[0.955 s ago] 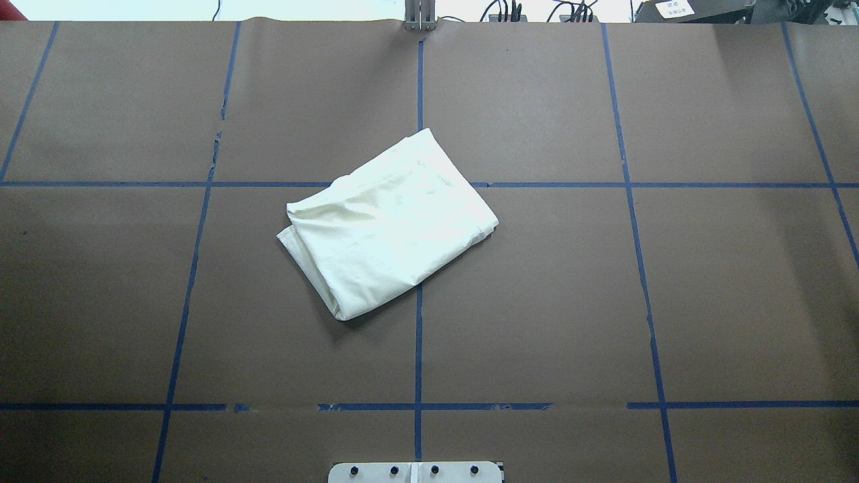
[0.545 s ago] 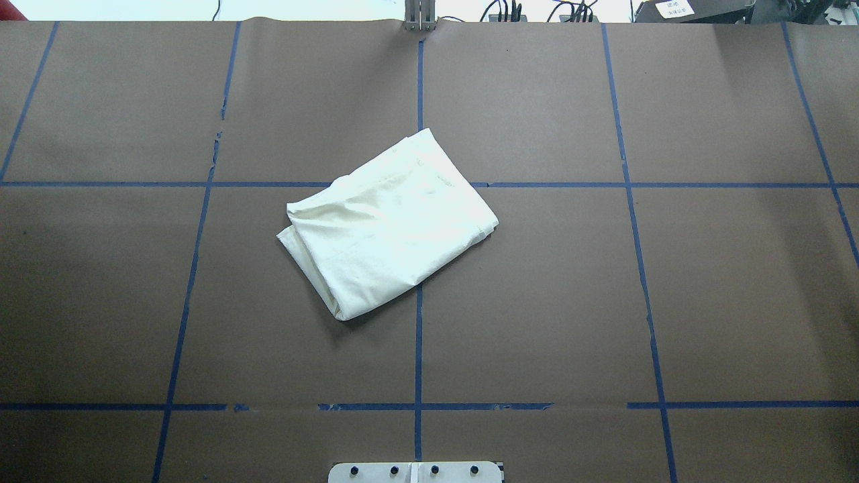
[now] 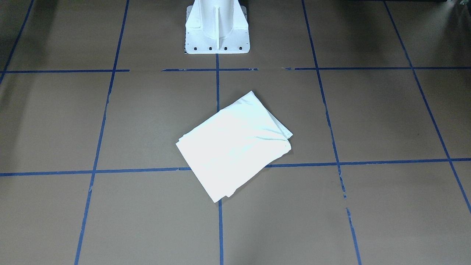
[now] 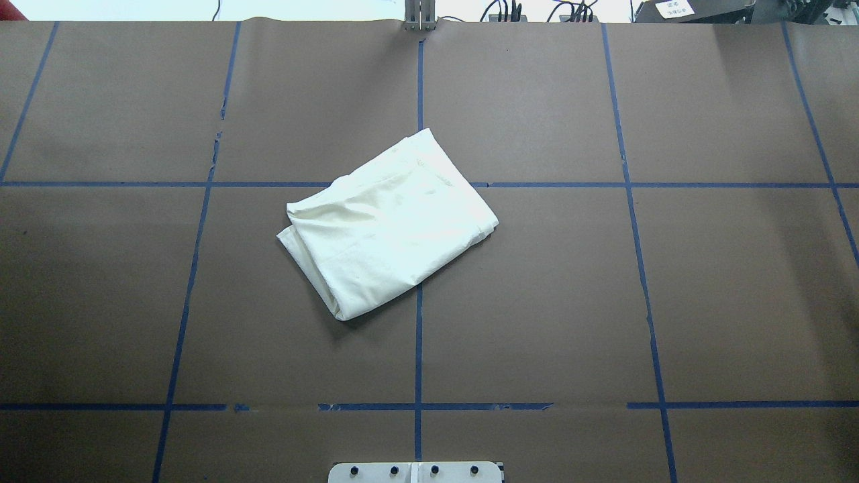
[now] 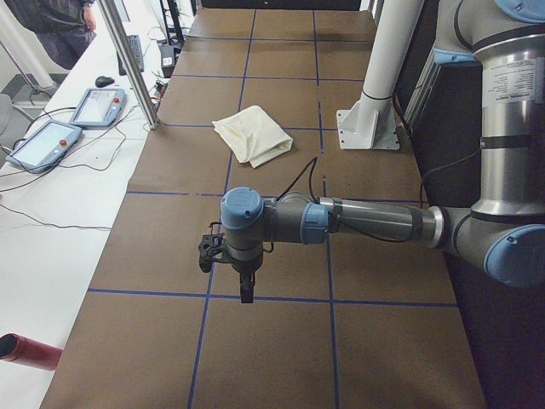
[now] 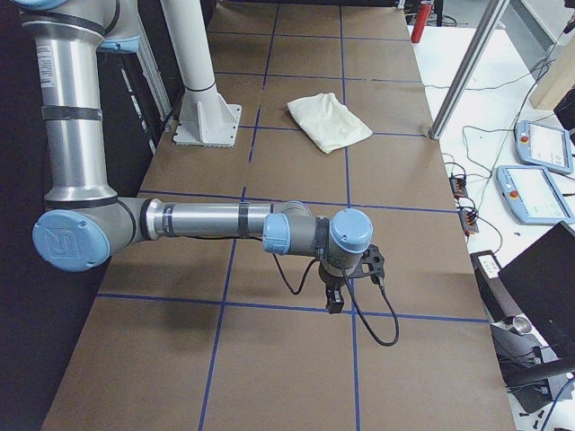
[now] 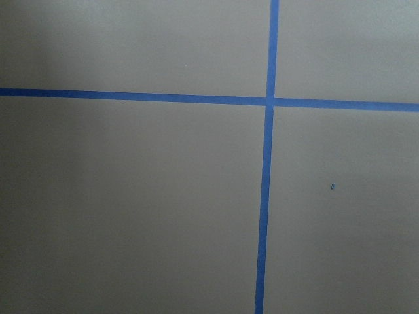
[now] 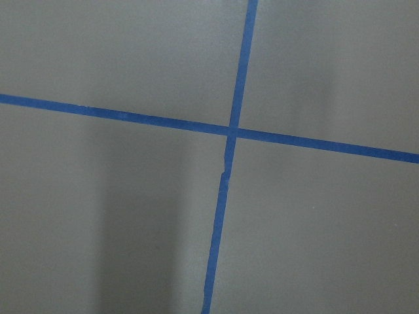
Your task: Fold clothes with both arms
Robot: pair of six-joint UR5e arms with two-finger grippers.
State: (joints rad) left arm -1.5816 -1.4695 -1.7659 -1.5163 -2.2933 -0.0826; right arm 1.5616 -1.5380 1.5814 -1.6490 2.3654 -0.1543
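T-shirt (image 4: 386, 225) at the middle of the table (image 4: 671, 302), an arm over each end
The T-shirt lies askew across a crossing of tape lines (image 4: 418, 349), straight out from the pedestal (image 3: 217, 25) at the robot-side edge. The left arm (image 5: 366, 220) reaches over the left end and the right arm (image 6: 207, 220) over the right end, both well apart from the T-shirt.

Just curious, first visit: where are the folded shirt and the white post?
Folded shirt (image 4: 389, 225): overhead view, middle of its top layer.
White post (image 3: 217, 36): front-facing view, on its flared foot.
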